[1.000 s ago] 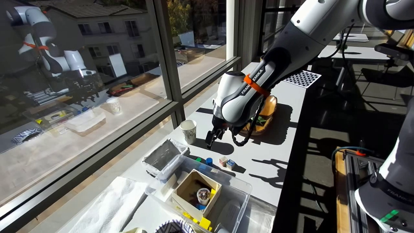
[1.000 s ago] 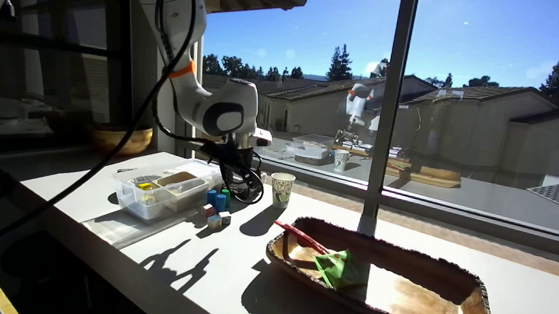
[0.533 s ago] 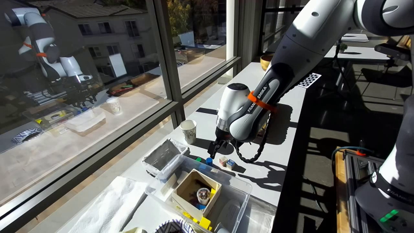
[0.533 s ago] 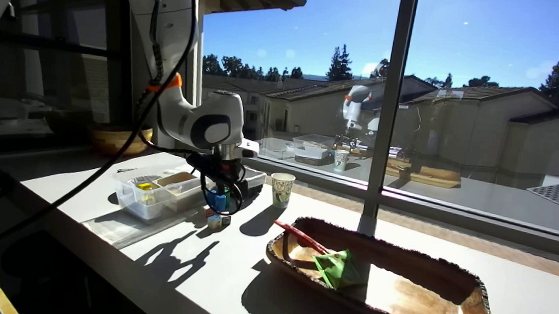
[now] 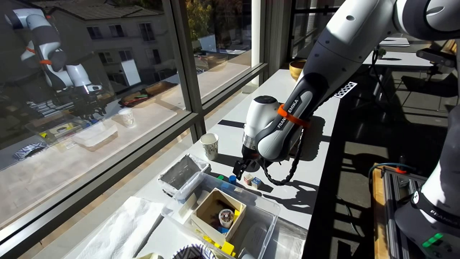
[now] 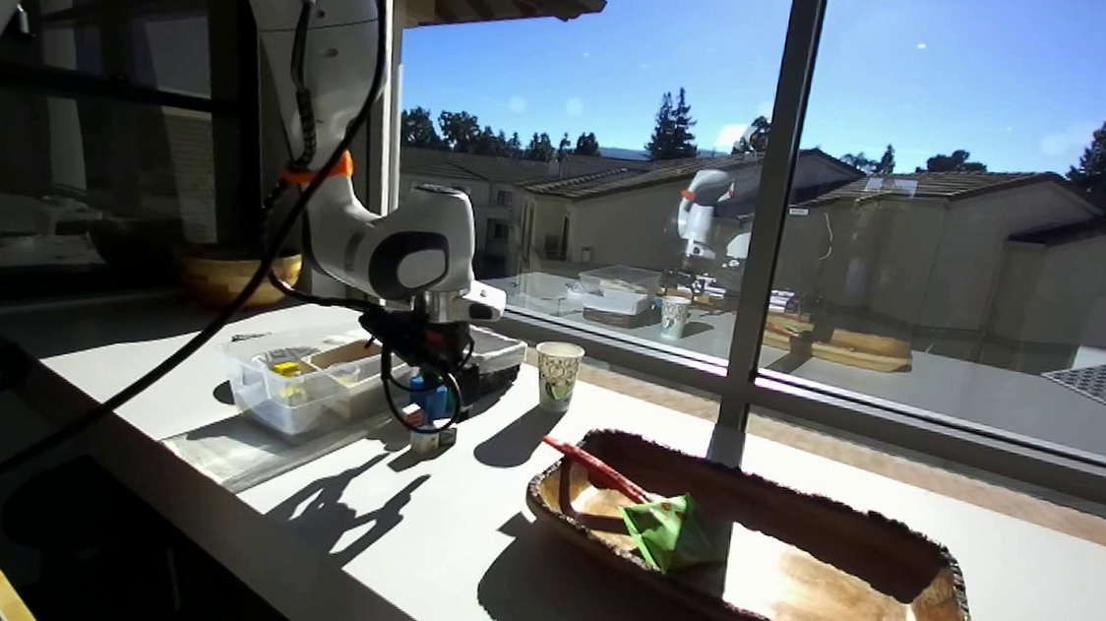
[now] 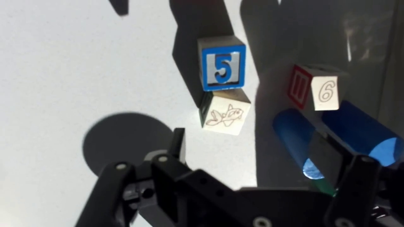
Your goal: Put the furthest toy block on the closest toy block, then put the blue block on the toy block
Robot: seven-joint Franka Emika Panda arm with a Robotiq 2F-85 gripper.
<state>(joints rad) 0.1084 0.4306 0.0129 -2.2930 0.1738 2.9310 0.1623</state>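
Three toy blocks are set out on the white table, all outside the clear plastic bin. Closest to the bin among them, a red-edged block is seen with a 6 on it; farther out from the bin, a blue-edged block bearing a 5 and a fish-marked block are placed close together, and whether they touch cannot be told. Just outside the bin, a blue cylinder and a second blue cylinder are stood upright, with a green cylinder set near them; which of the two blue ones is meant by the blue block cannot be told. Over these pieces, outside the bin, the gripper is held low, its fingers parted wide and nothing gripped between them. In the wrist view a blue cylinder is partly covered by a finger, and contact cannot be made out. Within the bin, an open wooden box and yellow pieces are seen. Just beside the bin a lined basket is placed, and farther from the bin, past the basket, a patterned paper cup is stood. Well apart from the bin, a wooden tray is set down, by which a green packet and a long red item are held
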